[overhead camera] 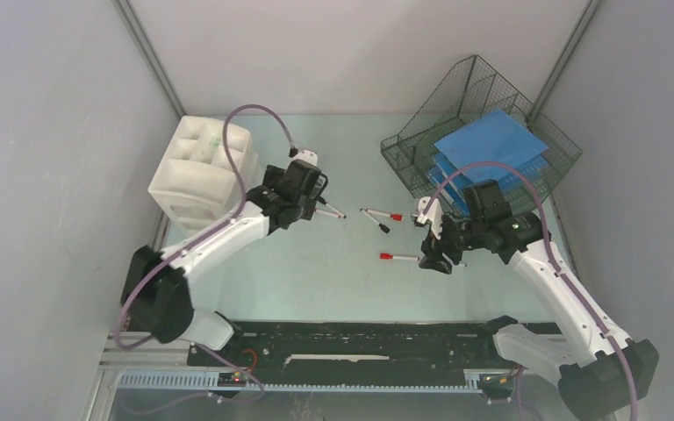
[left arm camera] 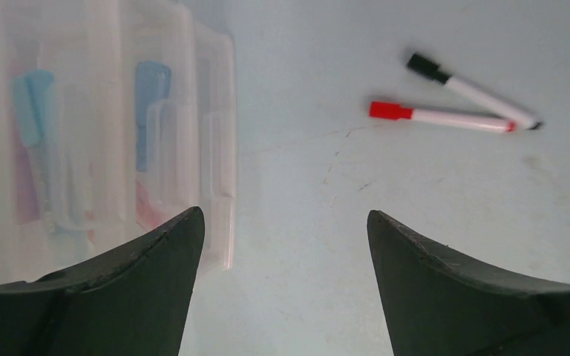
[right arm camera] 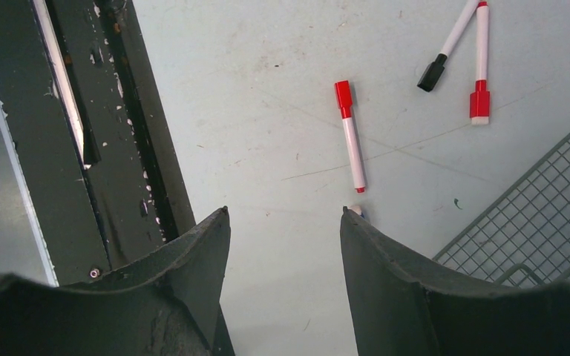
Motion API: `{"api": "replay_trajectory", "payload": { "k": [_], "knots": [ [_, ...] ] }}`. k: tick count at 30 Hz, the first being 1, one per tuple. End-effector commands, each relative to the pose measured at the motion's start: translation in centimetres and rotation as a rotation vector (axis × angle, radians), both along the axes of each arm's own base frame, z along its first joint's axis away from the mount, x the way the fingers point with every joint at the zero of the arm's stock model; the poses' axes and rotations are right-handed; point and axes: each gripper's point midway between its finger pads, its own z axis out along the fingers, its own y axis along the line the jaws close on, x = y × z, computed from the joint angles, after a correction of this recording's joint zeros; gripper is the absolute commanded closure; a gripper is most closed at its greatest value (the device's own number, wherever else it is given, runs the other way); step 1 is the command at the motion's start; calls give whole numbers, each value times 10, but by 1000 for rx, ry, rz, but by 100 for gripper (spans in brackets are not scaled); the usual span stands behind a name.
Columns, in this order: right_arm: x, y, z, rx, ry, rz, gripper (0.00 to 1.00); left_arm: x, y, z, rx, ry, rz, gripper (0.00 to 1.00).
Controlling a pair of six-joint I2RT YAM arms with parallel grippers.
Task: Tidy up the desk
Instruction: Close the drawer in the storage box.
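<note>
**Desk (overhead camera: 316,289): marker pickup pending**

It lies under both arms, filling the middle of the top view. Left gripper (left arm camera: 283,215) and right gripper (right arm camera: 286,213) gape wide, both empty. Likely step: collecting. The right should advance toward one o'clock, straddle the red-capped marker (right arm camera: 350,133), then close.

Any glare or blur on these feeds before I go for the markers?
Top external: even light, no glare; the red markers are small but distinct. Left wrist: drawer unit washed out and soft, black-capped marker crisp. Right wrist: desk scratches sharp, right gripper a dark silhouette.
</note>
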Motion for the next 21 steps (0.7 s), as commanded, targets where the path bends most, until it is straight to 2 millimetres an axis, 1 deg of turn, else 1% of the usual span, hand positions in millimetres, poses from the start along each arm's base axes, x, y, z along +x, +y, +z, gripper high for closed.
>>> {"api": "replay_trajectory", "payload": {
  "k": [1,3,5,6,8,10,14,17,20,21],
  "knots": [
    [-1,7,6,22,-16,39,36,-8,-13,71,-150,-135,-97,12],
    [-2,8,6,24,-11,44,36,-11,-15,97,-193,-177,-127,10],
    [-3,9,6,30,-9,47,36,-13,-12,117,-224,-197,-133,9],
    [-3,10,7,36,-5,47,36,-13,-7,125,-237,-203,-123,10],
    [-4,13,8,55,7,50,36,-14,4,136,-244,-199,-95,10],
    [-7,18,10,81,26,59,36,-15,19,143,-235,-194,-49,10],
    [-12,31,18,153,89,94,36,-16,48,149,-219,-175,27,13],
    [-10,42,24,194,136,112,36,-9,58,155,-202,-163,32,15],
    [-2,51,36,215,148,110,37,3,67,157,-146,-128,40,20],
    [1,53,39,222,150,108,37,8,70,154,-124,-111,48,22]
  ]
}}
